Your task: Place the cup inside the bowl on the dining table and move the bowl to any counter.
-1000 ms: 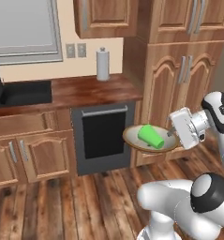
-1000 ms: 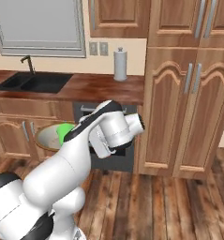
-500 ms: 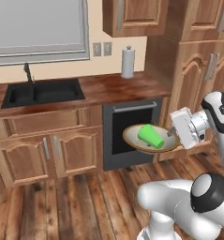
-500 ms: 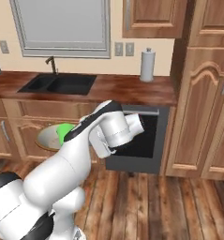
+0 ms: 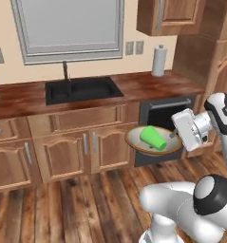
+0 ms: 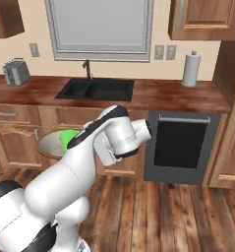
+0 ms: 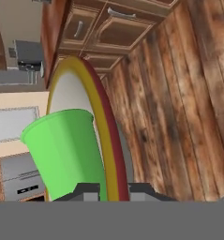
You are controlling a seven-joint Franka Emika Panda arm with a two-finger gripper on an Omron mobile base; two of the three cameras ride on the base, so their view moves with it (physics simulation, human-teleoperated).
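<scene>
The green cup (image 5: 153, 137) lies on its side in the beige bowl (image 5: 134, 142), which hangs in the air in front of the counter's (image 5: 148, 85) lower cabinets. My gripper (image 5: 174, 135) is shut on the bowl's right rim. In the hand view the yellow and dark red rim of the bowl (image 7: 101, 117) runs between my gripper's (image 7: 114, 192) two tips, with the cup (image 7: 66, 145) close on the left. In the right base view the bowl (image 6: 52, 143) and cup (image 6: 67, 138) peek out to the left of my arm. The dining table is out of view.
A black sink (image 5: 81, 89) with a tap is set in the counter under the window. A paper towel roll (image 5: 158, 60) stands at the right, a toaster (image 6: 16, 72) at the far left. A black dishwasher (image 6: 180, 147) sits under the counter. Wooden floor lies below.
The whole scene has slid to the right in both base views, so the camera has moved. The bowl with the cup stays in the same grip in front of me.
</scene>
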